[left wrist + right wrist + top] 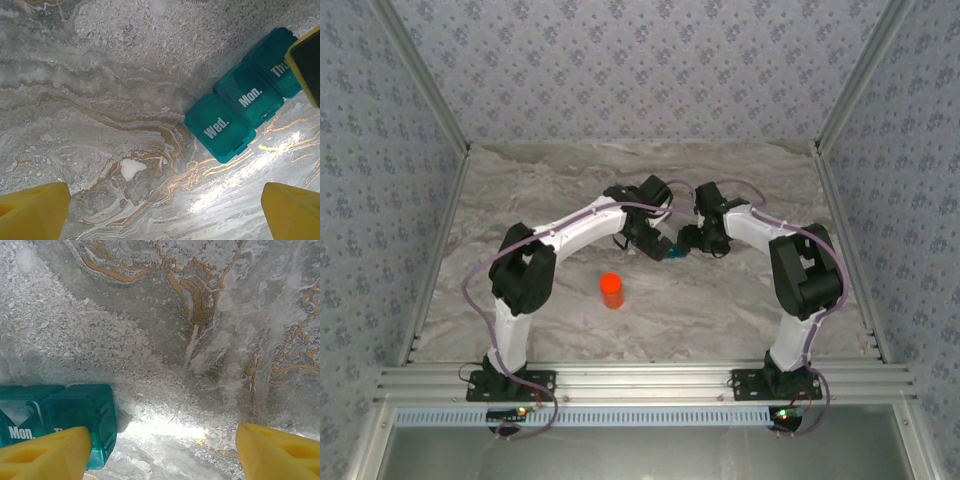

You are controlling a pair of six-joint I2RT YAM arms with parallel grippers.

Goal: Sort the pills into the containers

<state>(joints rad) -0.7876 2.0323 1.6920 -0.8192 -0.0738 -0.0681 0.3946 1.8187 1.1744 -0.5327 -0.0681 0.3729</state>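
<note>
Left of centre in the overhead view, the orange bottle (611, 290) stood upright on the marble table (570, 170), well apart from both arms. Up and to the right of it, the left gripper (655, 243) hung released, its jaws spread wide with nothing between them. In its wrist view its yellow fingers (32, 212) framed bare marble, and the teal pill box (235, 110) lay at the upper right, lids shut and marked Wed., Mon. and a third partly hidden. Overhead, the box sat between the two grippers. Right of it, the right gripper (698, 238) was parted and grasped nothing. One finger (45, 455) overlapped the box's end compartment; whether it touched, I could not tell.
</note>
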